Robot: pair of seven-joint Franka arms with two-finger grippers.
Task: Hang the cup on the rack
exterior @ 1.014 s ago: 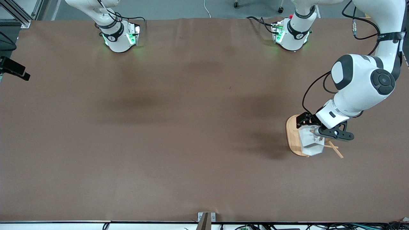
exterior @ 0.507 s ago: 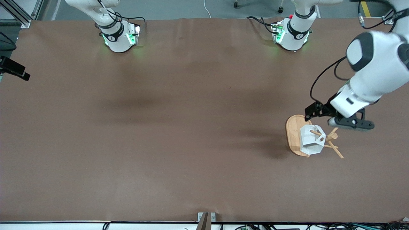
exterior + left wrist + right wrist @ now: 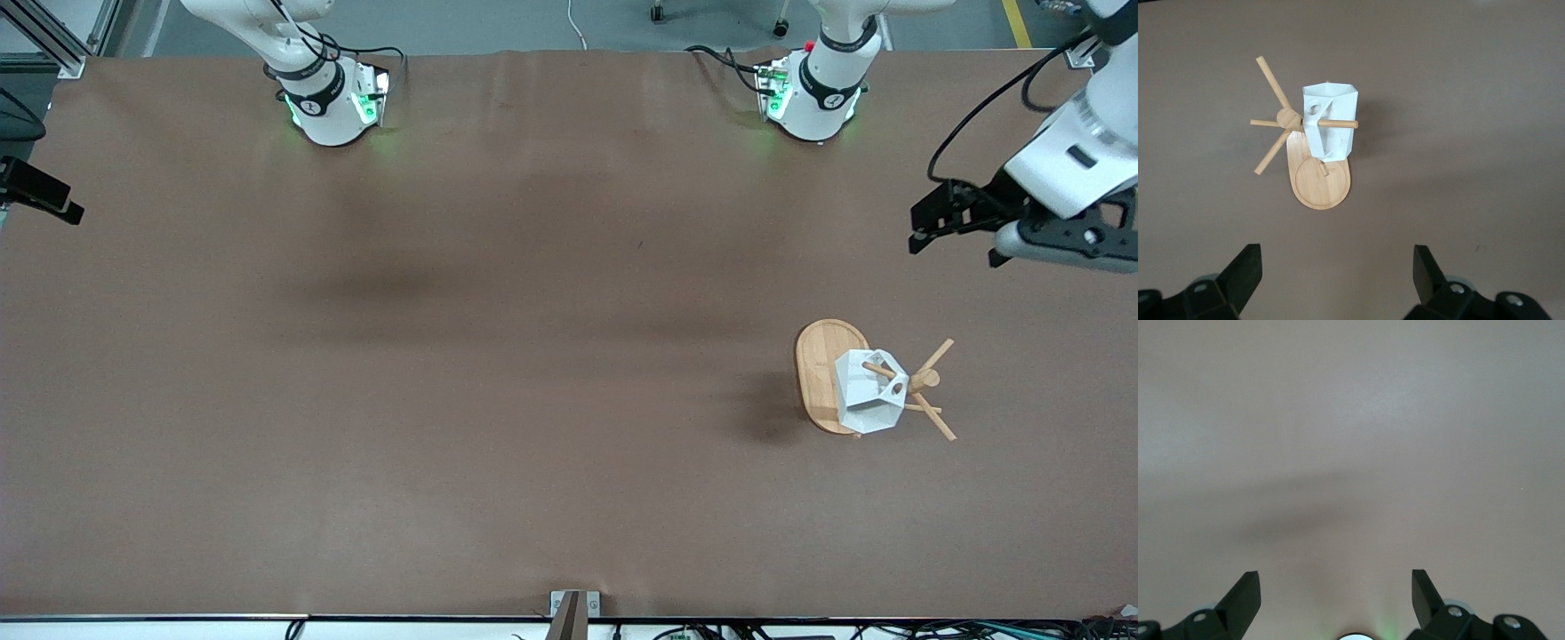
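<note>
Cup point(image 3: 867, 391) hangs by its handle on a rack point(image 3: 822, 373) peg, lower right of frame; left gripper point(image 3: 956, 233) above-right, fingers apart; right gripper point(image 3: 1336, 600) spread, waiting.

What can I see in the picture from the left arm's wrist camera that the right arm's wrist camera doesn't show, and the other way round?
Only the left wrist view shows the cup hanging by its handle on a peg of the rack, with the left tool open over bare table. Only the right wrist view shows the right tool, also open, over nothing but bare surface; that arm waits. Both share the brown table and a pair of dark fingers spread apart.
</note>
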